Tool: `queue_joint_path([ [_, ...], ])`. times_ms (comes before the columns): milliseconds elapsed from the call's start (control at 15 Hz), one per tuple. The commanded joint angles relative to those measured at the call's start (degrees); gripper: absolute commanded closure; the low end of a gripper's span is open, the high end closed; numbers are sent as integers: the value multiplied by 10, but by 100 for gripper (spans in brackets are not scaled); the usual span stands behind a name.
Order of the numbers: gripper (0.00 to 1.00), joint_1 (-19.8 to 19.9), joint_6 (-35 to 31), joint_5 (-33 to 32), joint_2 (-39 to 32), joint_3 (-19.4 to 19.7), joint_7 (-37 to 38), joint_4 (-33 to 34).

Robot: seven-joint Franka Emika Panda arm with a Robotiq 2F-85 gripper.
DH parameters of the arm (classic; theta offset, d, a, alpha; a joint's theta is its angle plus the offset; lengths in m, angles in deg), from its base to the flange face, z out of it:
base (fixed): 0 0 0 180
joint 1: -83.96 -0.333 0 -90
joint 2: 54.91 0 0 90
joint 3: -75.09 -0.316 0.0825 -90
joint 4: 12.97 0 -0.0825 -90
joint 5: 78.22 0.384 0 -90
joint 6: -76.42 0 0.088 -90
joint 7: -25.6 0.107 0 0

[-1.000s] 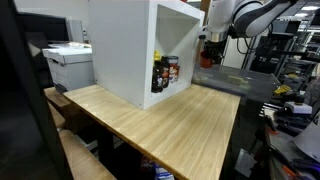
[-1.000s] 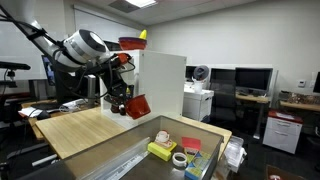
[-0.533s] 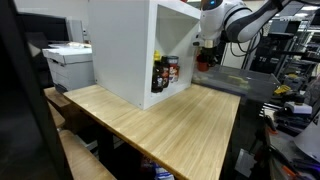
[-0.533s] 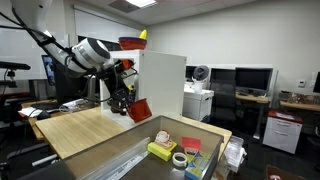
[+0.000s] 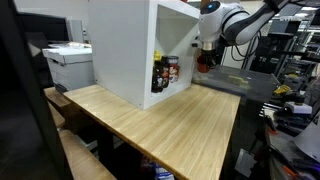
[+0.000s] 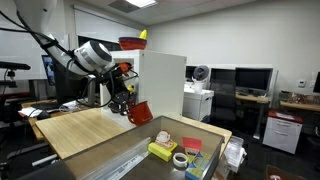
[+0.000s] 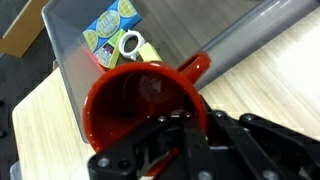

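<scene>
The hand [image 7: 185,122] is clamped on the rim of a red cup [image 7: 135,95] and holds it in the air over the counter [image 7: 275,80] edge, beside a grey bin [image 7: 170,25]. The cup looks like light, stiff, smooth plastic. The rim wall suits a firm pinch, and the side handle offers another hold.

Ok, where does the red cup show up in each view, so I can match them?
Exterior view: red cup is at the upper right, just right of the white box.
Exterior view: red cup is left of centre, under the arm, beside the white box.
Wrist view: red cup fills the centre, mouth toward the camera, with the gripper on its rim.
Shared landmark: the wooden table.
</scene>
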Motion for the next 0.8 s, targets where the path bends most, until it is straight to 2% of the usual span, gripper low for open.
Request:
queue_joint_path([
  [0,98,6,-18,12,-19,2,-11,10],
  [333,98,1,-19,-5,-13,-3,3,5],
  [733,98,5,-45,25,-16,-3,-49,2],
])
